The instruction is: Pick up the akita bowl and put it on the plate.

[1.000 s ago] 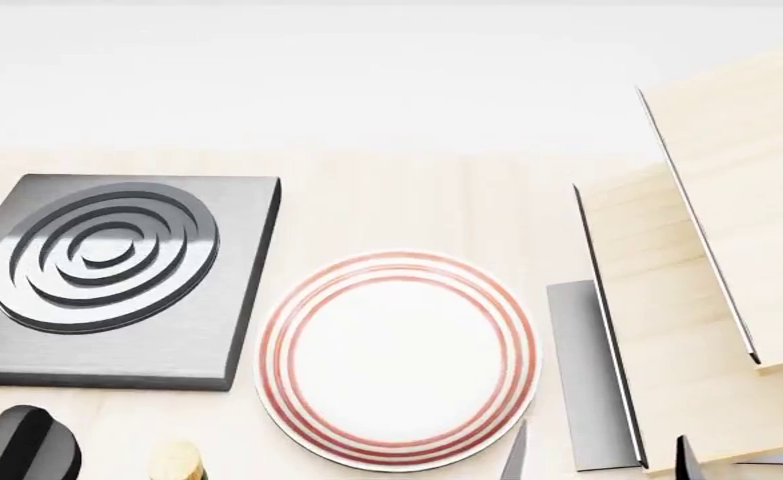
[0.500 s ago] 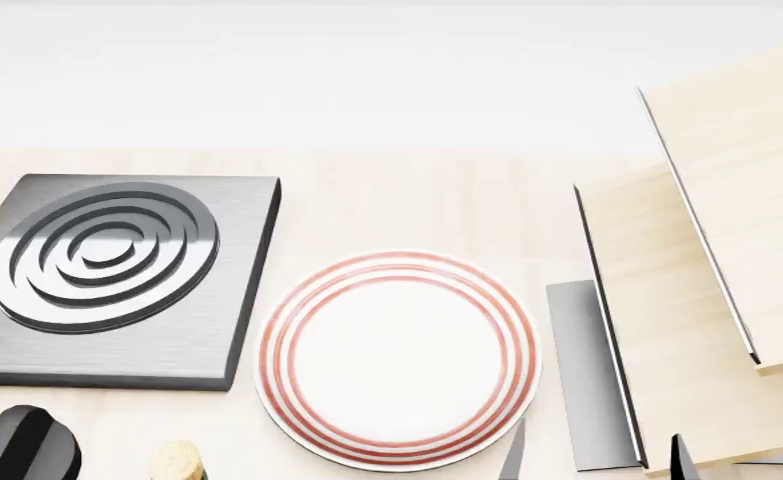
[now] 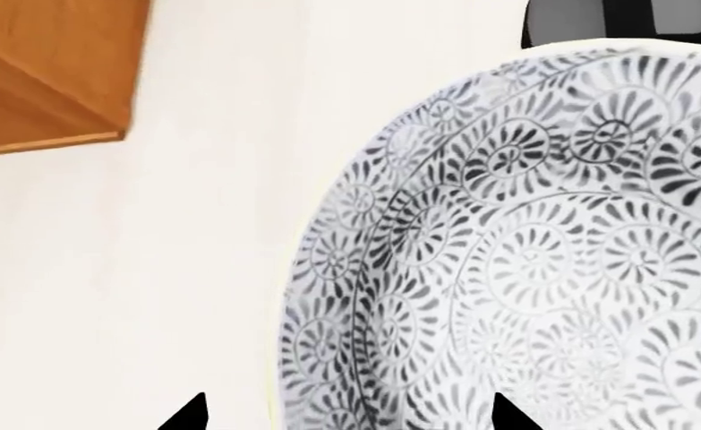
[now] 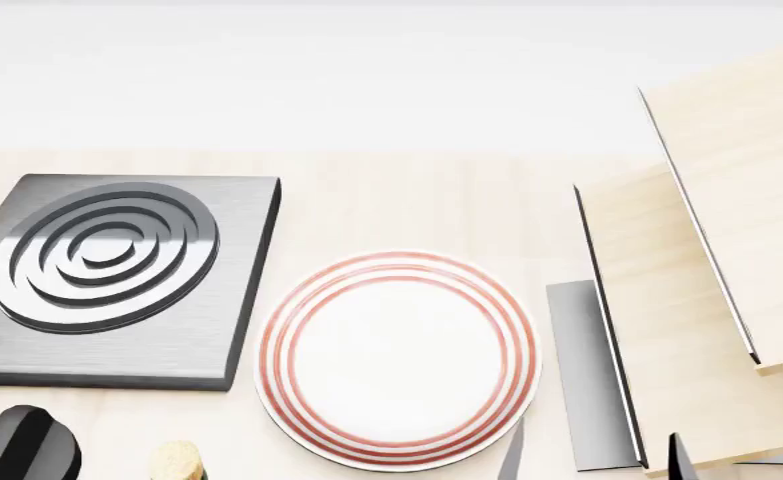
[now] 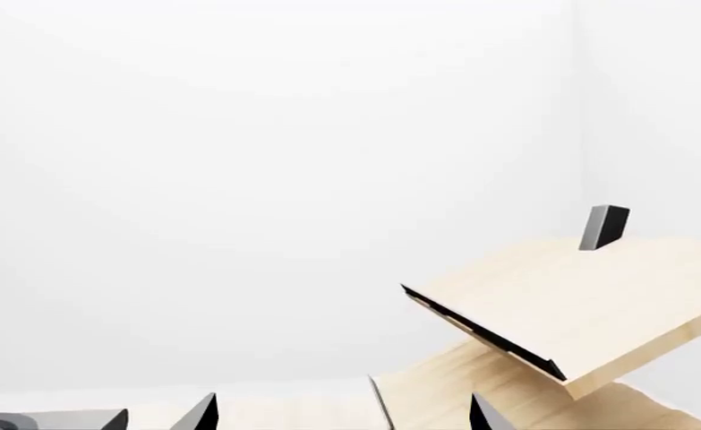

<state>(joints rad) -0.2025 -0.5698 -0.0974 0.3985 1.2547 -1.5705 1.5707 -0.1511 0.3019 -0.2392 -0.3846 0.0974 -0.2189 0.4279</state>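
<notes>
The surface (image 4: 405, 205) was of pale wood, and behind it only a plain white wall (image 4: 364, 70) was seen in the head view. The plate (image 4: 398, 360) lay flat on this surface near the front edge of the view, and nothing was placed on it. Just beside it, on the robot's left, a dark square burner (image 4: 111, 280) with concentric rings was seen. On the right side, tilted light wooden panels (image 4: 725, 280) were raised above the surface, and a grey flat piece (image 4: 585, 375) lay between them and the plate.

The akita bowl (image 3: 529, 269) was not visible in the head view. It was shown only by the left wrist view, very close to the camera, over a pale background, with a brown wooden corner (image 3: 39, 72) apart from it. The tips of the left gripper (image 3: 347, 412) were seen spread apart, with the rim of the bowl between them; whether the bowl was touched could not be told.

In the right wrist view the right gripper (image 5: 340, 412) was seen with its jaws wide apart and nothing between them, facing the white wall and the wooden panels.
</notes>
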